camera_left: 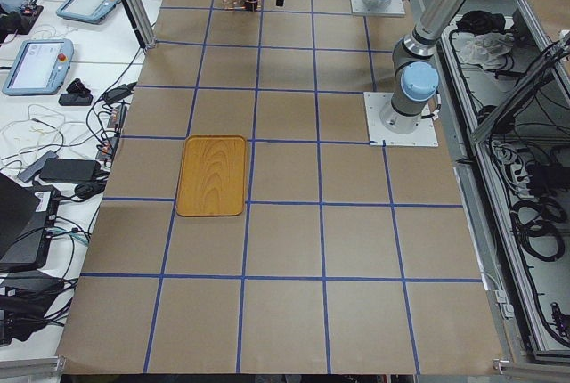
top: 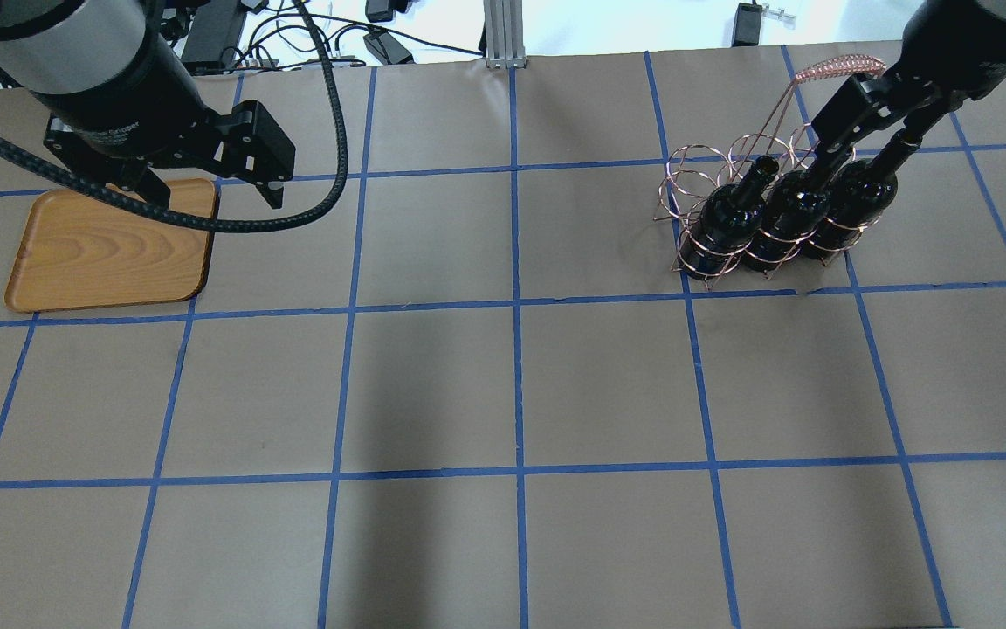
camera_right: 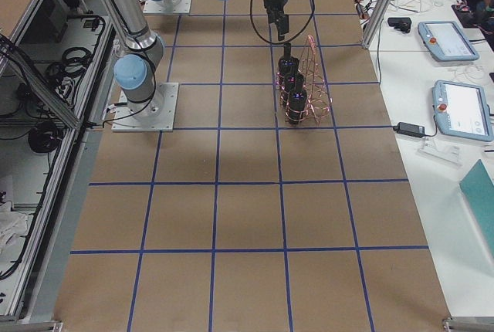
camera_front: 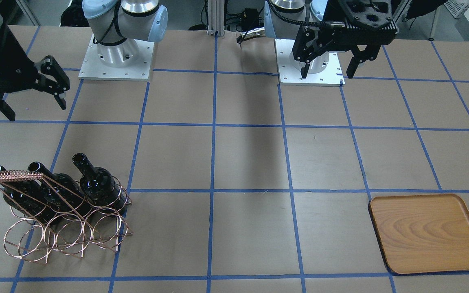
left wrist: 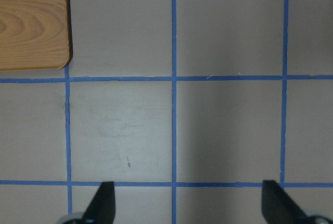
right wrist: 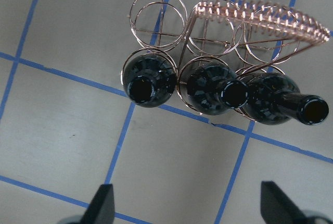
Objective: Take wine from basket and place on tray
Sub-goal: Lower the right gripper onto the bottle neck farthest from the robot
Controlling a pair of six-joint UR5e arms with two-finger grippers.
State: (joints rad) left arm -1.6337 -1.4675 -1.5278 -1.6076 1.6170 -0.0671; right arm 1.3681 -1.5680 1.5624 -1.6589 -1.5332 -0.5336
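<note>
In the front-facing view nothing of the task looks done: all three wine bottles (camera_front: 96, 185) stand neck-up in the basket (camera_front: 67, 232), in the row of rings on the robot's side. The tray (camera_front: 428, 234) lies bare, well apart from them at the other end of the desk (camera_front: 250, 162). The right end effector (camera_front: 35, 110) hangs near the basket on the robot's side, fingers spread and gripping nothing. The left end effector (camera_front: 327, 75) sits up by its own base, likewise released. From overhead, the right arm reaches in over the bottle necks, one finger overlapping the middle neck in the picture, though contact cannot be told there. The left arm hovers high up, well away from the tray. The left side view shows the tray empty and the basket far off at the top edge. The right side view has the near arm's wrist pointing straight down above the bottle row. The left wrist camera sees two wide-set fingertips over bare desk, with a corner of the tray at upper left. The right wrist camera looks down on three open bottle mouths ahead of its parted fingertips, none between them. By my reading, the whole pick, carry and set-down remains.
</note>
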